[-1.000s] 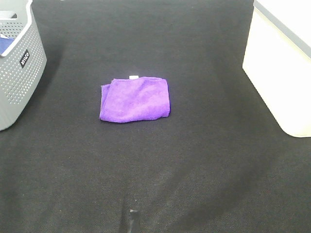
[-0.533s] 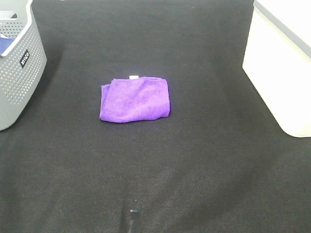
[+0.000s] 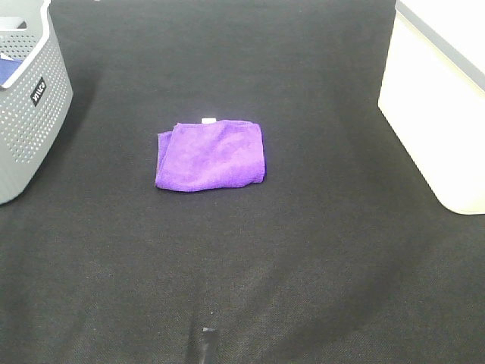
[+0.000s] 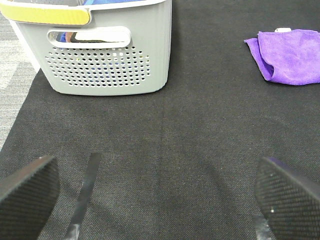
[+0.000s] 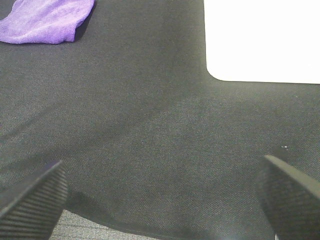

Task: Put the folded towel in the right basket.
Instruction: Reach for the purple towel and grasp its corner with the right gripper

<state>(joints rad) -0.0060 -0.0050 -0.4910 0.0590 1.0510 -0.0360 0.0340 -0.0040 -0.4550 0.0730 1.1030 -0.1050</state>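
Note:
A folded purple towel (image 3: 211, 154) lies flat on the black mat, left of the middle. It also shows in the left wrist view (image 4: 290, 61) and in the right wrist view (image 5: 47, 21). The white right basket (image 3: 439, 98) stands at the right edge, and its wall shows in the right wrist view (image 5: 262, 40). My left gripper (image 4: 155, 195) is open and empty, high over the mat and far from the towel. My right gripper (image 5: 160, 197) is open and empty, near the white basket's corner. Neither arm shows in the exterior view.
A grey perforated basket (image 3: 26, 106) stands at the far left with something blue inside; it is close in the left wrist view (image 4: 100, 50). The black mat (image 3: 265, 265) covers the table, and its edge shows in the left wrist view (image 4: 20, 100).

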